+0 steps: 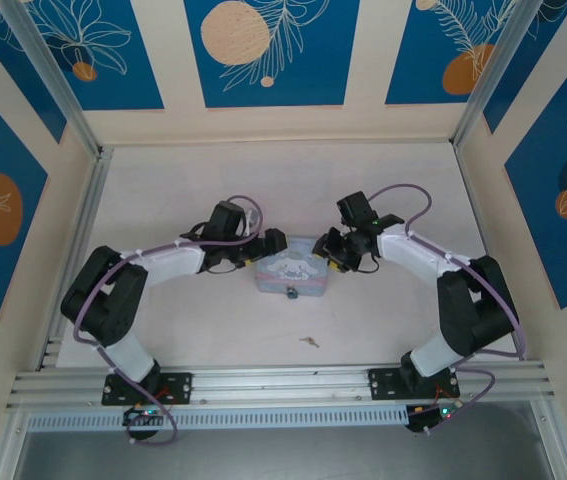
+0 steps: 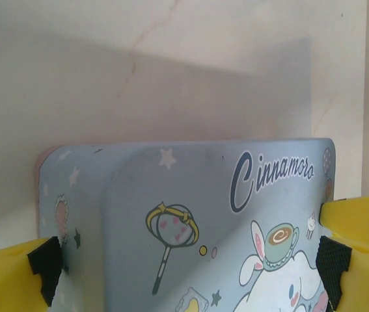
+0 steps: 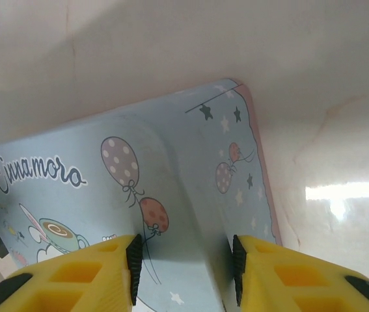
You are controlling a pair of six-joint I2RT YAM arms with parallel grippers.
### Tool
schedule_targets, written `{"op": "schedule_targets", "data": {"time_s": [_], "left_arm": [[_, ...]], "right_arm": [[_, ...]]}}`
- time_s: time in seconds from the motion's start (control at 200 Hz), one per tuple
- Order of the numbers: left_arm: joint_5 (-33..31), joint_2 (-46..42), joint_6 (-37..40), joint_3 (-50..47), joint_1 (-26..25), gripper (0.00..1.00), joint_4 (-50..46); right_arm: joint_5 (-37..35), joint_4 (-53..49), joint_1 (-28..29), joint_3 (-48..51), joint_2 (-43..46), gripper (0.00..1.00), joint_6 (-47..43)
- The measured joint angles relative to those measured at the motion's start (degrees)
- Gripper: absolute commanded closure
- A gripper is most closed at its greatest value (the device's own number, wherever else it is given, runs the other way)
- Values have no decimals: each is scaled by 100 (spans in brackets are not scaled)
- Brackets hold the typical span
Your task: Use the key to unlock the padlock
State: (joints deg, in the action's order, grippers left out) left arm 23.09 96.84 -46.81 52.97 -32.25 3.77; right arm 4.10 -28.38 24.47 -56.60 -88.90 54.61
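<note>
Pale surface (image 1: 183,330) with a light-blue cartoon tin (image 1: 291,270) at centre; small key (image 1: 309,342) at its six o'clock.

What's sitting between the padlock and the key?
Nothing. The top view shows bare table between the padlock and the key.

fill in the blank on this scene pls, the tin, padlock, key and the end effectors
1. The tin lies ___ the left end effector and the right end effector.
2. The key lies on the bare ___, apart from the tin.
3. At the tin's near edge sits the small dark ___.
4. Both end effectors' fingers are ___ in colour.
Missing words: between; table; padlock; yellow.
</note>
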Motion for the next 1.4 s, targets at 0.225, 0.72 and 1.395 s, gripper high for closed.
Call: {"op": "schedule_targets", "data": {"time_s": [0.225,0.72,1.395], "left_arm": [[-271,507,74,595,118,0,7],[-385,540,28,634,164,0,52],[-240,-522,313,170,844,0,-483]], "right_arm": [[-46,0,-208,-662,-636,59,0],[98,621,-387,-962,-1034,18,55],[-411,-673,999,400,1375,29,-1071]]}}
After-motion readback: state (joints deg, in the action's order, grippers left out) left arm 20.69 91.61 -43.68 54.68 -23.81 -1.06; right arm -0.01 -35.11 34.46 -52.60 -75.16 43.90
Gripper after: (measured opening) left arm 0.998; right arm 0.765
